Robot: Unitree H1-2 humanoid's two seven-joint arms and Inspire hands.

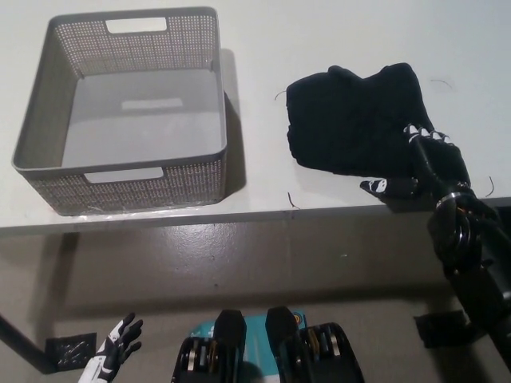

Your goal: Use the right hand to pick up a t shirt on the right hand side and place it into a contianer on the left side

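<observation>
A black t-shirt (351, 120) lies crumpled on the right side of the white table (335, 40). My black right hand (419, 163) rests on the shirt's lower right edge, near the table's front edge, with its fingers spread over the cloth and no clear hold on it. An empty grey mesh container (128, 108) stands on the left side of the table. My white left hand (116, 351) hangs low at the bottom left, below table level, fingers apart.
The table's front edge (239, 217) runs across the middle of the view, with grey floor below it. A bare strip of table lies between the container and the shirt.
</observation>
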